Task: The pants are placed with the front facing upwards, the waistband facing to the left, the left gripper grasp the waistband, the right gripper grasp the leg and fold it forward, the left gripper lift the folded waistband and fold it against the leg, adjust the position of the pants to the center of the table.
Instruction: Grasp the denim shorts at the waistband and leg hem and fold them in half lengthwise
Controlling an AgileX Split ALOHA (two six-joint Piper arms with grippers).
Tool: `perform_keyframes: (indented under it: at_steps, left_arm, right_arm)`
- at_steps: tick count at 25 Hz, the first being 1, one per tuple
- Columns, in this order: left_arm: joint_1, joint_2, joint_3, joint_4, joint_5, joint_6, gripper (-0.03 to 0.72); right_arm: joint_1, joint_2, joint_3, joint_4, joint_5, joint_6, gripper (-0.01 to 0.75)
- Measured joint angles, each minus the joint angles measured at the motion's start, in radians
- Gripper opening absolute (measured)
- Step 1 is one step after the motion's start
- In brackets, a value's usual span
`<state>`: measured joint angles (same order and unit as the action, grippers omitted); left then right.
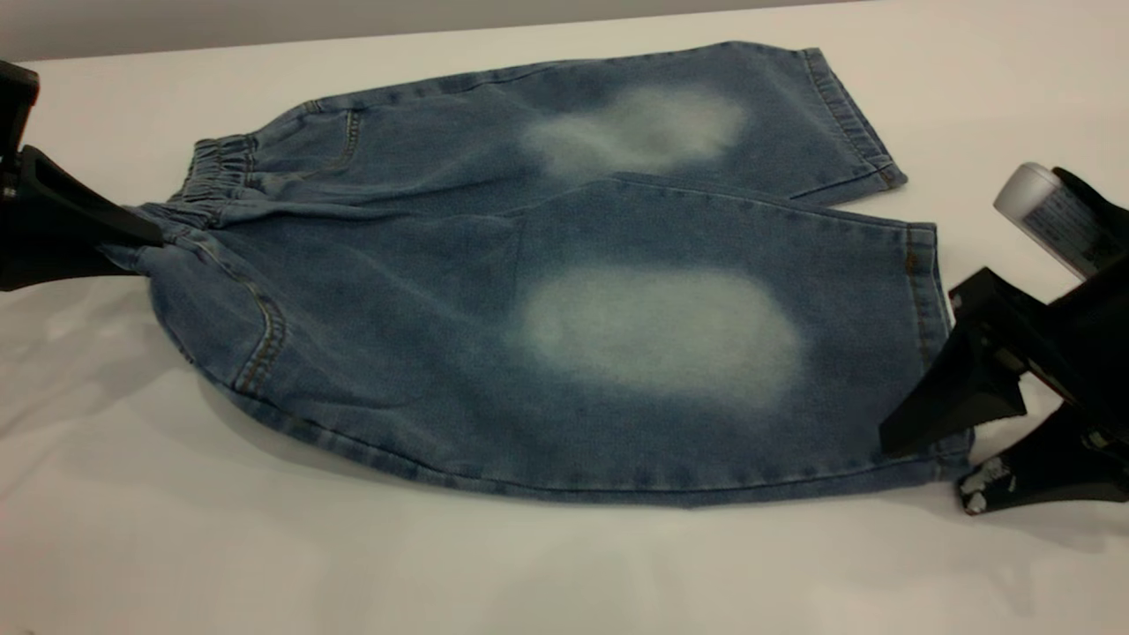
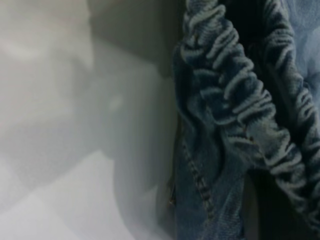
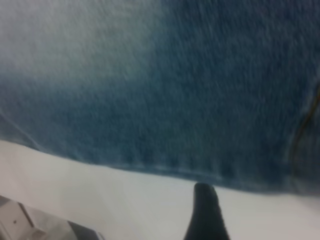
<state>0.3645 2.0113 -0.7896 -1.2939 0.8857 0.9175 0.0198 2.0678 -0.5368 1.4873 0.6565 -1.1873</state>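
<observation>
Two claws bracket the pants (image 1: 547,291), which lie on the white table (image 1: 564,573) with the near waistband corner raised, long axis left to right, waistband (image 1: 207,181) leftward. Left claw (image 1: 132,231) sits at the waistband's near end, grip state hidden. Right claw (image 1: 926,463), fingers spread, straddles the near leg's (image 1: 670,344) hem corner, not yet clenched.

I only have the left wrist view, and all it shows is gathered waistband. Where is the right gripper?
Observer: The right gripper is at the hem corner of the leg nearest the exterior camera, jaws open.
Operator: Fold begun?
Observer: No. The pants lie on the table with the camera-side waistband corner raised, legs side by side.
Operator: And my left gripper?
Observer: The left gripper has its tip at the camera-side end of the waistband.
</observation>
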Motion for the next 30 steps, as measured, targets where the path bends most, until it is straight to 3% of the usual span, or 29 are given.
perform_keyframes:
  at_steps: [9,16,21,30]
  left_arm:
    - [0.000,0.000,0.000,0.003,-0.003,-0.001,0.111]
    - [0.000,0.000,0.000,0.003,-0.003,0.002,0.111]
    - [0.000,0.000,0.000,0.003,-0.003,0.002,0.111]
    - [0.000,0.000,0.000,0.004,-0.001,0.002,0.111]
  right_arm:
    - [0.000,0.000,-0.001,0.107,-0.002,-0.122,0.431]
    - [0.000,0.000,-0.001,0.176,0.092,-0.219,0.431]
    - [0.000,0.018,0.000,0.138,0.024,-0.150,0.430]
    - [0.000,0.019,0.000,0.213,0.063,-0.236,0.333]
